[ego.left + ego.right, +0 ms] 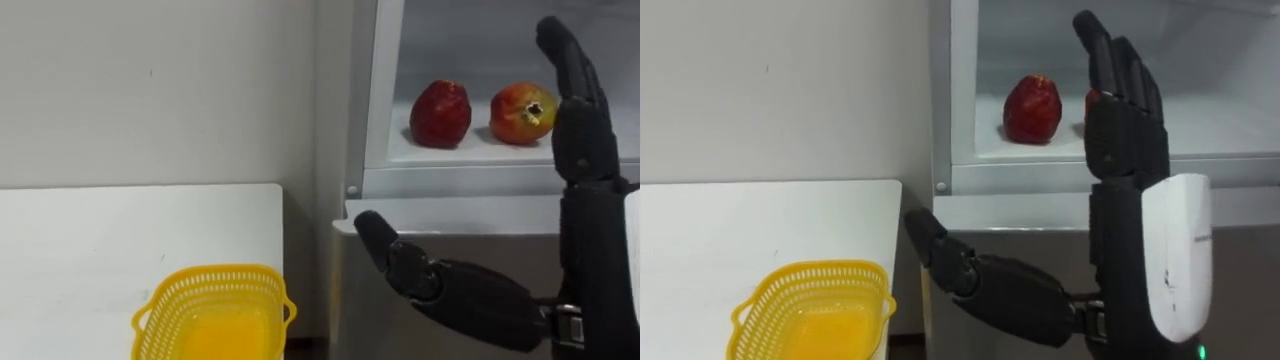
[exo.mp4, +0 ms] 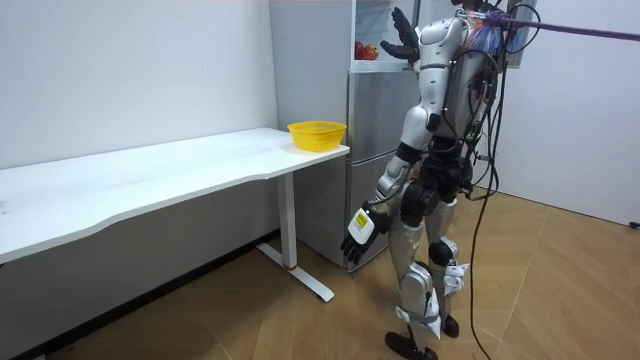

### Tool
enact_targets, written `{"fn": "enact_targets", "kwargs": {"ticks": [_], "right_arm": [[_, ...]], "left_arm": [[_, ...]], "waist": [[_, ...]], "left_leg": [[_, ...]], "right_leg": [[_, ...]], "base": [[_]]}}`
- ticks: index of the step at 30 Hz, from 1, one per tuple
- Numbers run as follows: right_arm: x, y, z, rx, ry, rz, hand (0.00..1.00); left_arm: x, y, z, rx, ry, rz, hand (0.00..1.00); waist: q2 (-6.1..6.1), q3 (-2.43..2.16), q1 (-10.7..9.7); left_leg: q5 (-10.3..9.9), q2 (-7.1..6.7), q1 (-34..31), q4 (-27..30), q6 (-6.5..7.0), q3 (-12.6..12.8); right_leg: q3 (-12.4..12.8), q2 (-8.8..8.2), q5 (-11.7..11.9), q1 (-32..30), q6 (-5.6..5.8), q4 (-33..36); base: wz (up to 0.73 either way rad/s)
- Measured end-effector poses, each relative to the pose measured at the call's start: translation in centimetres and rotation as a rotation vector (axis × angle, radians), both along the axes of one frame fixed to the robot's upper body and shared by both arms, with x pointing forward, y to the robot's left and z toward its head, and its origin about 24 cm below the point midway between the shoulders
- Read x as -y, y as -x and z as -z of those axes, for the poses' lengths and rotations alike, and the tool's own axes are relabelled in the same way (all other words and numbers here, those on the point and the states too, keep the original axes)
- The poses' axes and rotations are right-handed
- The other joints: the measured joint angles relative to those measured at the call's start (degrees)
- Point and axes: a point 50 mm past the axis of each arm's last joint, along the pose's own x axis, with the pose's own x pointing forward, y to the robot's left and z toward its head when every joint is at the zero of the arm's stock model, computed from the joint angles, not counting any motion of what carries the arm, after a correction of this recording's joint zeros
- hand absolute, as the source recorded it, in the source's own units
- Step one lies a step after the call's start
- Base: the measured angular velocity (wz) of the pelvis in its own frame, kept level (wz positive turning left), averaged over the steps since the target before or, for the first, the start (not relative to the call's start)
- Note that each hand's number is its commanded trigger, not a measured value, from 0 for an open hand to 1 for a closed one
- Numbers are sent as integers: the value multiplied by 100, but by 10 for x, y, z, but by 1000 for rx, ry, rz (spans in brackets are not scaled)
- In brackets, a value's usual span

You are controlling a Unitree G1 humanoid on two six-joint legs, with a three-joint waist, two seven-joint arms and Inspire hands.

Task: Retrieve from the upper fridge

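Red fruit, two pieces, sits on the white shelf (image 1: 470, 152) of the open upper fridge (image 1: 455, 182). The left fruit (image 1: 441, 114) is darker, the right fruit (image 1: 523, 112) is paler with its crown showing, and they lie near each other without touching. The right hand (image 1: 1125, 225) is raised in front of the compartment, its fingers straight and well apart from the thumb, holding nothing. From its palm the right fruit lies at about 11 o'clock and the left fruit nearer 10. The left hand (image 2: 360, 228) hangs low by the robot's side; I cannot tell how it is set. A yellow basket (image 1: 215, 310) stands on the tabletop (image 1: 100, 250), at 8 o'clock from the shelf.

The right fruit looks the easier pick. The hand should clear the fridge's front lip and stay wide until the palm meets the skin. Thumb and fingers should then close on opposite sides, since a round fruit is likely to roll if pushed. It should be lifted before being drawn back, so it neither catches the lip nor knocks its neighbour.
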Motion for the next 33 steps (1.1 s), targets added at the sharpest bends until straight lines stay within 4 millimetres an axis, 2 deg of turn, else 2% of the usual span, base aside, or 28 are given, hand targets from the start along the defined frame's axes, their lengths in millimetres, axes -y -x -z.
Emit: {"fn": "enact_targets", "kwargs": {"ticks": [3,9,12,14,18,20,27,30,33], "right_arm": [[11,-3,-4,11,-12,32,0],[35,-23,3,-78,-119,47,0],[46,-34,9,-145,-209,48,0],[52,-41,8,-175,-260,45,0],[58,-46,1,-168,-320,14,0],[58,-49,-5,-148,-364,-14,0],[60,-65,-21,-134,-311,-39,0],[59,-69,-22,-149,-310,-50,0],[68,-78,-16,-206,-344,-55,0]], "left_arm": [[-3,-2,-1,6,-8,-6,0],[-11,4,-3,-5,-16,-24,0],[-12,5,-2,-23,-15,-6,0],[-11,1,-4,-11,-8,12,0],[-10,0,-4,-9,7,5,0],[-10,1,-3,-14,13,2,0],[-11,3,-3,-42,8,70,0],[-12,13,-2,-85,4,94,0],[-12,15,-2,-109,4,115,0]], "waist": [[-61,28,-3],[-212,-11,19],[-244,-29,12],[-227,-16,9],[-220,2,18],[-228,29,32],[-248,27,176],[-258,29,222],[-288,48,276]], "left_leg": [[-1,4,-14,-19,0,-8],[-1,0,-17,38,1,-48],[0,-10,-18,57,2,-135],[1,-14,-21,61,4,-164],[3,-14,-13,81,4,-223],[6,-13,8,91,1,-269],[6,-17,-11,123,1,-288],[6,-14,-15,143,1,-329],[5,-3,-23,161,1,-357]], "right_leg": [[-21,2,-1,6,0,0],[-59,0,0,26,0,-6],[-123,-14,0,50,1,7],[-174,-23,0,57,1,5],[-204,-18,0,68,1,2],[-227,-13,0,133,1,-3],[-246,-19,0,137,0,-1],[-326,-24,0,164,0,2],[-349,-34,0,178,0,2]], "base": [[3],[3],[8],[7],[5],[8],[2],[8],[7]]}}
